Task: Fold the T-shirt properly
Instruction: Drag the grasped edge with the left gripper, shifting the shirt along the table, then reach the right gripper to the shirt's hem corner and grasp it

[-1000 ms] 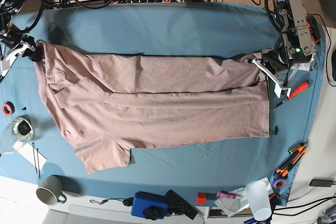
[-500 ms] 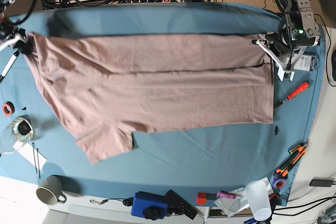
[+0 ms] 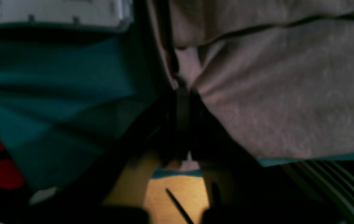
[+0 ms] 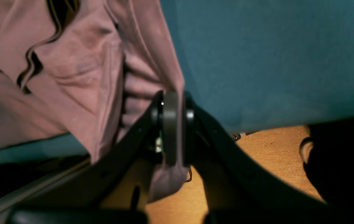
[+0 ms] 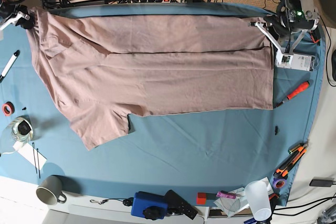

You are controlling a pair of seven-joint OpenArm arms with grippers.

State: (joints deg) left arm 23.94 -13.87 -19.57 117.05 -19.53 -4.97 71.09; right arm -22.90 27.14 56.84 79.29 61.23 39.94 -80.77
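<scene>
Two grippers hold our large dusty-pink cotton T-shirt (image 5: 152, 72) stretched across the blue cloth-covered table (image 5: 210, 145). At the far left of the base view, our right gripper (image 5: 23, 18) is clamped on the shirt's upper corner; its wrist view shows the black jaws closed on a bunched fold of pink fabric (image 4: 172, 130), with a tail of cloth hanging below them. The shirt lies spread flat and wide, one short sleeve (image 5: 100, 124) pointing toward the near edge and a long crease running along its length. At the far right, our left gripper (image 5: 261, 24) pinches the shirt's upper corner; its wrist view is dark and blurred, yet the jaws appear closed on the fabric edge (image 3: 181, 102). Near it lies a red-handled tool (image 5: 296, 90).
</scene>
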